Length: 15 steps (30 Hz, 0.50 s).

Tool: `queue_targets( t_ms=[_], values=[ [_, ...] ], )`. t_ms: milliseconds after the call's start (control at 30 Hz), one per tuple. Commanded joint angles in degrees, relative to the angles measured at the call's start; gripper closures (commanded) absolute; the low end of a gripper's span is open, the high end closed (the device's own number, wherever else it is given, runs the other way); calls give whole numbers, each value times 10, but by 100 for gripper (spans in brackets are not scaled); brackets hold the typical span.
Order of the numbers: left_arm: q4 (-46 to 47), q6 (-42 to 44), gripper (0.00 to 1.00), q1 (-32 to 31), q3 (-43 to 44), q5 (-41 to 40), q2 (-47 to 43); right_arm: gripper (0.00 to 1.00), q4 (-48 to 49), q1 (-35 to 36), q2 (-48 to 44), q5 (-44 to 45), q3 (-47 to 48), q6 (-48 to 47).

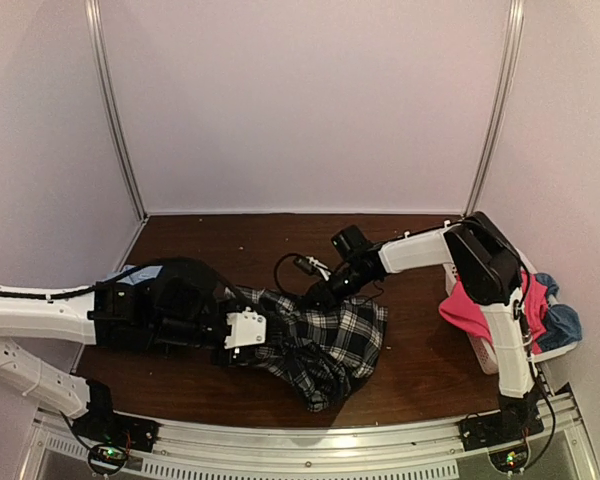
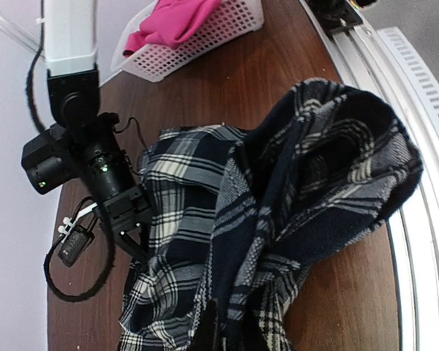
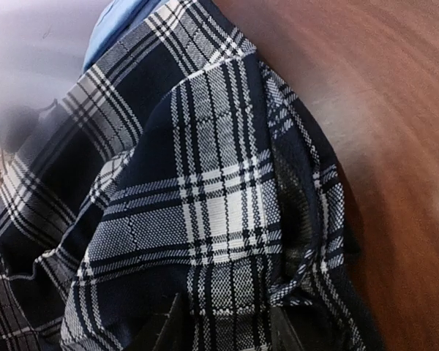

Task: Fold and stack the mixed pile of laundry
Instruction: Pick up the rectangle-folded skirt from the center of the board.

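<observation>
Left end effector (image 1: 260, 338) clamped tight on left edge of plaid shirt (image 1: 330, 340), shirt heaped mid-worktop (image 1: 210, 240). Right end effector (image 1: 320, 293) moving at shirt's upper edge, cloth seen between jaws, actual grip can't be told. Basket (image 1: 485, 355) well right of shirt, stuffed with pink trousers (image 1: 465, 305), blue cloths (image 1: 560, 322).

The shirt (image 1: 330, 340) lies mid-table (image 1: 210, 240). The left gripper (image 1: 245, 330) is at its left edge and the right gripper (image 1: 320, 295) at its far edge. A basket (image 2: 205, 44) stands at the table's right edge, with clothes (image 1: 465, 305) in it.
</observation>
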Motion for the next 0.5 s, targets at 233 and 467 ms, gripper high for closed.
queue_targets(
  t_ms=[233, 467],
  values=[
    [100, -113, 100, 204, 120, 207, 104, 61, 6, 31, -20, -63, -49, -45],
    [111, -132, 100, 264, 137, 284, 193, 50, 48, -13, -72, -20, -44, 18]
  ],
)
